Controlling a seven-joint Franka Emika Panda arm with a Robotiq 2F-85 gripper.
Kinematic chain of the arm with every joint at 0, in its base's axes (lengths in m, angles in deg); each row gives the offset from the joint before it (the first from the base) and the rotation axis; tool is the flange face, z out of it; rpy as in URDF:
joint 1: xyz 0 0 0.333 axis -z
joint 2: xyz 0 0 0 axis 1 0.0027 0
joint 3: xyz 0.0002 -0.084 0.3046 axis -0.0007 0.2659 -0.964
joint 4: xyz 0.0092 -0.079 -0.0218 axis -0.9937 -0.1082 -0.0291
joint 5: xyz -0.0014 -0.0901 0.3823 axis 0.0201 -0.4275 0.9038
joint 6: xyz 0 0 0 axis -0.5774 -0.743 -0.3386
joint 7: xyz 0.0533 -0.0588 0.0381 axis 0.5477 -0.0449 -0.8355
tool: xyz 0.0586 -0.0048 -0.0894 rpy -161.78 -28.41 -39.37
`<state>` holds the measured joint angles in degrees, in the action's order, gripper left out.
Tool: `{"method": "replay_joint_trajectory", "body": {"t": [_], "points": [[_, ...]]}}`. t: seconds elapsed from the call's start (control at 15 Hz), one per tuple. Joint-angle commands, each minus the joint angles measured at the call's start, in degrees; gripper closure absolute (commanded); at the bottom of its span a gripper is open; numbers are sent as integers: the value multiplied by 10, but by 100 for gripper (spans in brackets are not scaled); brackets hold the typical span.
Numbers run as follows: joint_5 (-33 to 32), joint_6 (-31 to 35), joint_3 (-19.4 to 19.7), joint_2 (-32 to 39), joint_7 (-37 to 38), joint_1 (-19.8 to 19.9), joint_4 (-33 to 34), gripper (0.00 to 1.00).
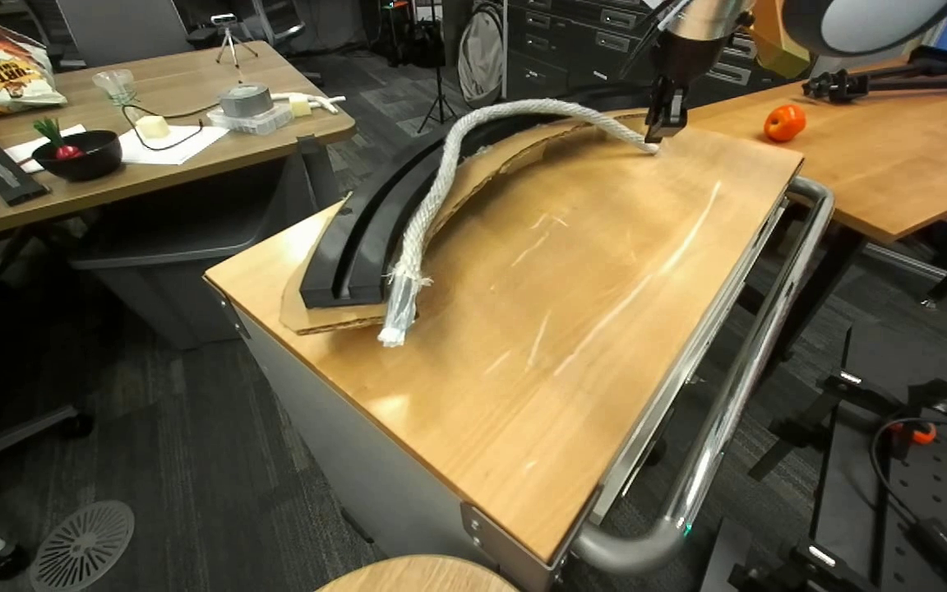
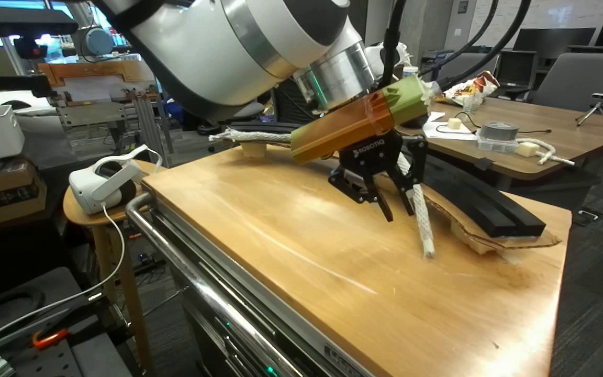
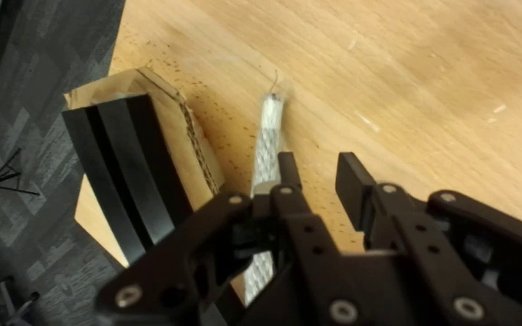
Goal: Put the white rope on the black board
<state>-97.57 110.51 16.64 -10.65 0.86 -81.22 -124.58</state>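
The white rope (image 1: 445,173) arcs along the inner side of the curved black board (image 1: 367,230) in an exterior view. Its taped near end rests on the tabletop off the board, and its far end also bends down to the tabletop. In an exterior view the rope's end (image 2: 423,225) lies beside my gripper (image 2: 400,213). The board (image 2: 482,201) shows behind it, partly hidden by the arm. In the wrist view my gripper (image 3: 316,168) is partly open with nothing between the fingers. The rope (image 3: 268,149) runs just left of the left finger, with the board (image 3: 127,167) further left.
A cardboard sheet (image 1: 330,321) with an uneven edge lies under the board on the wooden cart top (image 1: 572,329). A metal rail (image 1: 736,403) runs along the cart's side. A headset (image 2: 102,183) sits on a stool. Other tables stand nearby.
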Motion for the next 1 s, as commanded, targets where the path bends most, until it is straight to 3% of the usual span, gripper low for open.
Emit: {"method": "replay_joint_trajectory", "body": {"t": [0.0,0.07,0.2,0.6,0.93], "points": [[-86,36,17,-5,115,1,-5,71],[-102,36,18,-4,139,1,-3,56],[-122,37,18,-1,172,0,-1,49],[-163,36,16,11,230,0,16,3],[-165,30,12,43,231,-3,47,0]]}}
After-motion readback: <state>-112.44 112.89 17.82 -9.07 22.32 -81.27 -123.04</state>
